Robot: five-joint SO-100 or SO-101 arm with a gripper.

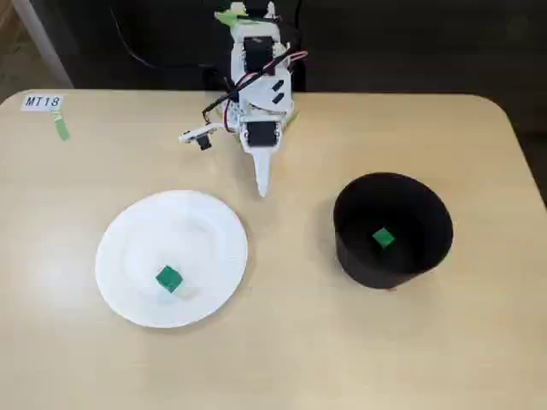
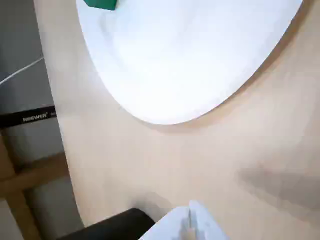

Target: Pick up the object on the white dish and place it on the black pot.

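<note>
Fixed view shows a tan worktop [image 1: 282, 342] with a small label [image 1: 43, 102] at its far left corner. Nearer, on the left, sits the white dish [image 1: 171, 258], a green cube [image 1: 168, 278] lying on its near part. Behind the dish's right edge the claw [image 1: 263, 186] points down at bare worktop, its fingers pressed together with nothing between them. On the right stands the black pot [image 1: 392, 229], a second green cube [image 1: 383, 237] inside it. Wrist view catches the dish [image 2: 190, 55], the cube [image 2: 101, 4] at the top edge, and the closed claw [image 2: 189, 220] at the bottom.
</note>
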